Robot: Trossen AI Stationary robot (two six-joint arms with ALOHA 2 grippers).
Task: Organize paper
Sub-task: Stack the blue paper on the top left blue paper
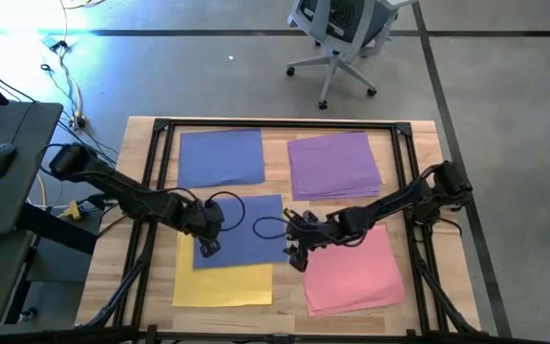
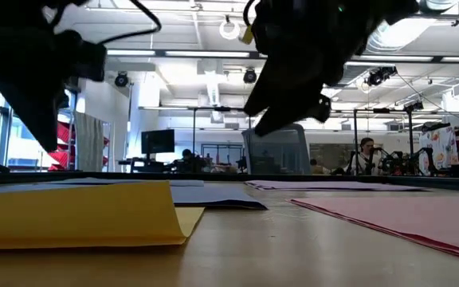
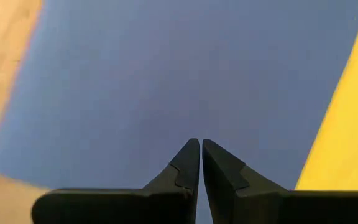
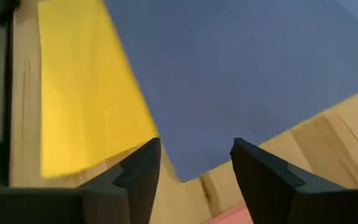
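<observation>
Your stray blue sheet (image 1: pixel 246 229) lies mid-table, overlapping the top of the yellow stack (image 1: pixel 223 283) and sitting between both pincers. It is the one paper out of place: the blue stack (image 1: pixel 222 158) it likely belongs with lies beyond it, at the far left of the table (image 1: pixel 141 134).

The left gripper (image 1: pixel 206 247) hovers over that sheet's left part, near where blue meets yellow, fingers pressed together with nothing between them. In its wrist view the closed tips point straight at blue paper, so it looks placed to pin or push the sheet, not to pinch it.

The right gripper (image 4: pixel 194 163) has its jaws apart and empty, poised over the sheet's near right corner, where blue ends on bare wood. That corner hangs clear of the yellow, giving you an edge to get a finger under.

The pink stack (image 1: pixel 353 268) lies just right of this pincer and the purple stack (image 1: pixel 334 164) beyond it. Both look settled.
</observation>
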